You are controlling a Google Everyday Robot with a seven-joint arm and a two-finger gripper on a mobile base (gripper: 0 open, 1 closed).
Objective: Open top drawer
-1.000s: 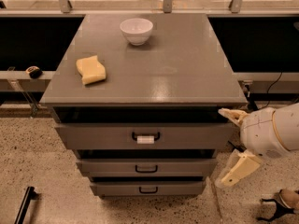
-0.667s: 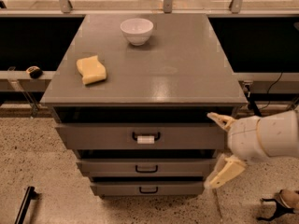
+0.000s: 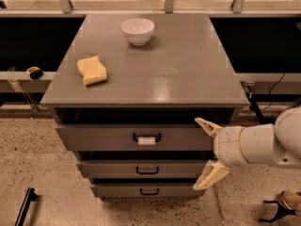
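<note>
The top drawer [image 3: 103,138] is the widest grey drawer of the cabinet, just under the tabletop, with a black bar handle [image 3: 146,138] bearing a white tag. It stands out slightly from the cabinet, with a dark gap above it. My gripper [image 3: 208,150] is at the drawer's right end, to the right of the handle and apart from it. Its two cream fingers are spread wide, one at the drawer's upper edge [image 3: 207,125], one lower [image 3: 211,174]. It holds nothing.
Two narrower grey drawers [image 3: 146,169] with plain black handles sit below. On the cabinet top [image 3: 178,74] lie a white bowl [image 3: 138,30] and a yellow sponge [image 3: 92,70]. Floor lies in front; a black object [image 3: 24,206] at lower left.
My gripper and arm have moved left, from beside the cabinet's right edge to in front of the top drawer's right end. The drawers have not moved.
</note>
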